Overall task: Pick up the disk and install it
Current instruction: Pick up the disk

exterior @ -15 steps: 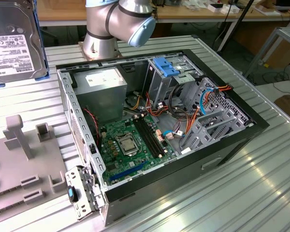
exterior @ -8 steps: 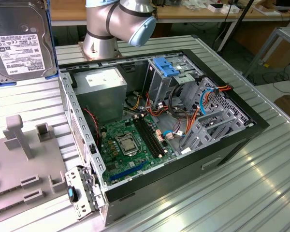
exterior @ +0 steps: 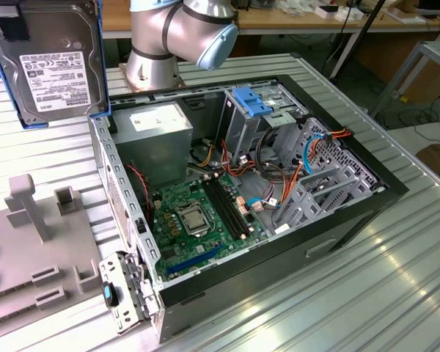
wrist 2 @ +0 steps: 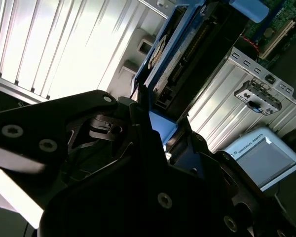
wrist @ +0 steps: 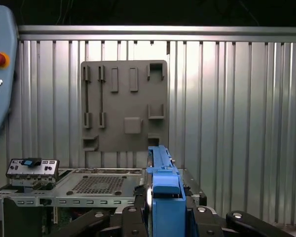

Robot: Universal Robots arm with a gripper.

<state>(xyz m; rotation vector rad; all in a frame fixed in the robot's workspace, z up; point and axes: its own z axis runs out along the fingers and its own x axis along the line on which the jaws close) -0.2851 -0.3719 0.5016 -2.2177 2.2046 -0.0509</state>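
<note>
Blue-framed disk hangs in the exterior view at ten o'clock from the open computer case. My gripper clamps its edge.

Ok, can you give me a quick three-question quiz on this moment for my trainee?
1. Fill in: the black metal computer case lies on the ribbed metal table with its side ____.
2. The gripper holds: A the dark metal disk in its blue plastic carrier, B an orange cable, C nothing?
3. True or false: the disk already sits inside the case.
Key: 1 open; 2 A; 3 false, it hangs in the air outside the case.
</note>
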